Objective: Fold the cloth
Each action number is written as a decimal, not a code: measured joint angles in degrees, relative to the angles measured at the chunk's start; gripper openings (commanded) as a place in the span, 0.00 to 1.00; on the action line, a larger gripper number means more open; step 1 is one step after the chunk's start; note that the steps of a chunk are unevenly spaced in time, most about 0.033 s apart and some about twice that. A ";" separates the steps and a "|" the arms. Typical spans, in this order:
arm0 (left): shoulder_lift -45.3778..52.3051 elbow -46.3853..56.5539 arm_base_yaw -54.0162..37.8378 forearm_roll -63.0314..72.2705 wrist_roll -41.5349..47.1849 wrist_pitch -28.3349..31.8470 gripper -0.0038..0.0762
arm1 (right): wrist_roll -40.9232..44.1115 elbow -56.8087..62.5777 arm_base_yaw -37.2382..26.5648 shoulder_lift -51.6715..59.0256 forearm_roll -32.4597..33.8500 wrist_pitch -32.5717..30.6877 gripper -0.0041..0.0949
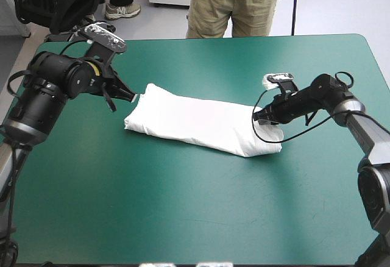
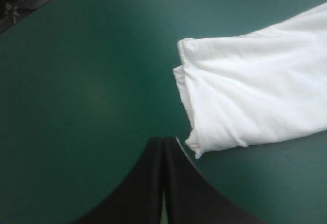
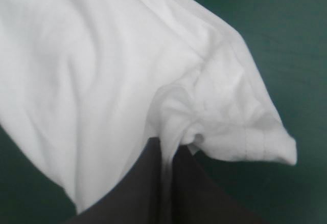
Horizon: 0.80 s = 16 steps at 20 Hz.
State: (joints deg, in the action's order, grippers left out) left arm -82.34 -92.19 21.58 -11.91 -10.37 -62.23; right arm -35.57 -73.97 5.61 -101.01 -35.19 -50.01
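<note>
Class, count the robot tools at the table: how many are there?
2. The left tool sits shut and empty at the left end of the T-shirt; the right tool pinches its right end.

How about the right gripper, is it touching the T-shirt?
Touching. The right wrist view shows the right gripper shut on the T-shirt, a fold pinched between its fingers.

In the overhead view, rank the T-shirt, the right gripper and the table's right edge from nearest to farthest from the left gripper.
1. T-shirt: its end lies just beside the left gripper.
2. Right gripper: across the table, pinching the shirt's other end.
3. Table's right edge: beyond that gripper, farthest.
</note>
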 measured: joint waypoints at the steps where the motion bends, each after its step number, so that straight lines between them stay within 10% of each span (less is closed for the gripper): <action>1: 1.01 0.00 0.00 -0.66 0.24 -0.48 0.03 | 0.74 -1.11 1.01 0.14 0.49 -0.60 0.03; 16: 18.75 0.00 0.00 -3.15 3.36 -8.22 0.03 | 18.78 -48.86 22.86 -19.20 12.39 -14.10 0.03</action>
State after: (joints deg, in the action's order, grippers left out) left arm -63.59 -92.19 21.58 -15.06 -7.00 -70.45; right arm -16.79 -122.83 28.48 -120.22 -22.80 -64.11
